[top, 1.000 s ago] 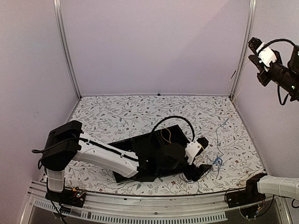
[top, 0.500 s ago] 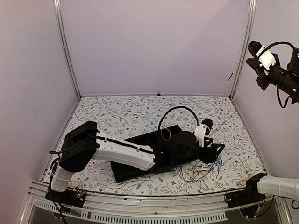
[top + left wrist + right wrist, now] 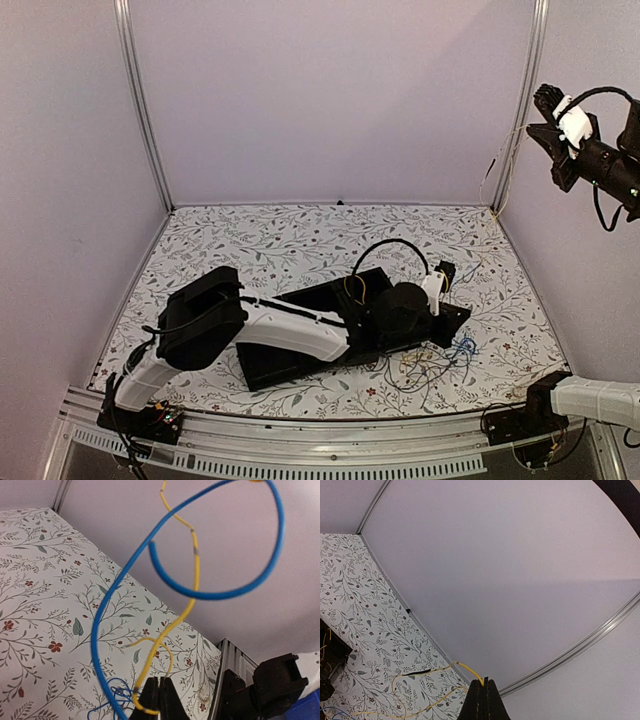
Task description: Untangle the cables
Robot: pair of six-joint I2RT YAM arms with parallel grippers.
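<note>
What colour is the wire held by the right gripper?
Yellow wire, pinched in the right gripper; right wrist view shows it best.

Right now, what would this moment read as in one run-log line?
left claw: shut on yellow wire | right claw: raised, shut on yellow strand | blue wire: looped across yellow wire | tangle: on table

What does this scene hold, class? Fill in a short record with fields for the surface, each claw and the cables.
surface: table with a floral cover
left claw: low over the table, shut on yellow cable
right claw: high up near the right wall, shut on yellow wire
blue cable: loops before the left wrist camera
tangle: loose wires on the table beside the black tray
</note>
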